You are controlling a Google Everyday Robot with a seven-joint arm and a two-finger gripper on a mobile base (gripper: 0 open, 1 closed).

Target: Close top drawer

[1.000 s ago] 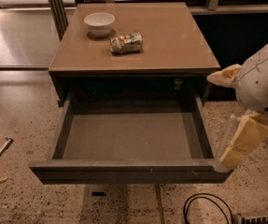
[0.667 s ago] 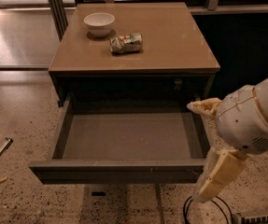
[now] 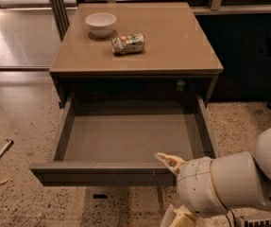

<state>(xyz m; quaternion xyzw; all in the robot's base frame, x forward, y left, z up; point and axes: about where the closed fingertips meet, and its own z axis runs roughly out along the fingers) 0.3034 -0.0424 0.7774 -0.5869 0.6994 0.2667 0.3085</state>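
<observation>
The gripper (image 3: 163,191), fingers spread and empty, hangs at the right end of the front of the top drawer (image 3: 102,173), its lower finger cut off by the frame edge. The drawer is dark grey-brown with a flat front and a grey inside, and stands wide open. The gripper has dropped down and leftward since earlier; the drawer is unmoved.

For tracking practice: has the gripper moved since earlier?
Yes. The gripper has shifted left, from right of the top drawer to its front panel.
</observation>
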